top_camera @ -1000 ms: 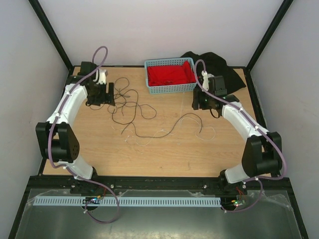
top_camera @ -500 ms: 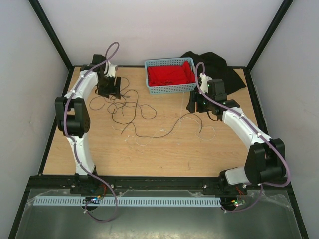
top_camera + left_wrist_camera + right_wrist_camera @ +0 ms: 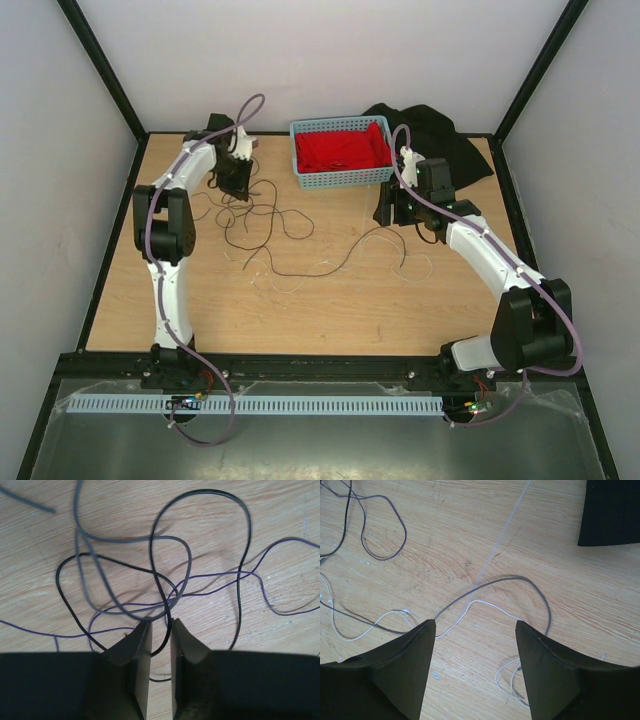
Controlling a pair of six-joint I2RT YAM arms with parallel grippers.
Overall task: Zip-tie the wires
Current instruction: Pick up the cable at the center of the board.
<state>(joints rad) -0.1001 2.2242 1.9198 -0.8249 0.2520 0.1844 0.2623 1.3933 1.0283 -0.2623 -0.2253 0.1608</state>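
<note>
The wires (image 3: 265, 215) lie as a loose tangle of thin black, grey and purple strands across the left and middle of the table. My left gripper (image 3: 238, 182) is down at the tangle's far left end. In the left wrist view its jaws (image 3: 161, 621) are open by only a narrow slit, and a black wire loop (image 3: 162, 647) runs loose through it. My right gripper (image 3: 475, 622) hangs wide open above a grey wire (image 3: 520, 580) and a whitish wire (image 3: 490, 605). The zip tie (image 3: 502, 535), a straight pale strip, lies flat just beyond its fingertips.
A blue basket (image 3: 340, 180) with a red cloth (image 3: 342, 150) in it stands at the back middle. A black cloth (image 3: 440, 135) lies at the back right, and its edge (image 3: 612, 510) is close to my right gripper (image 3: 390, 212). Black frame rails border the table.
My left arm has reached farther back and right, which brought its gripper over the tangle. Its jaws went from wide to nearly together. My right gripper shifted slightly left early on, then held still.
</note>
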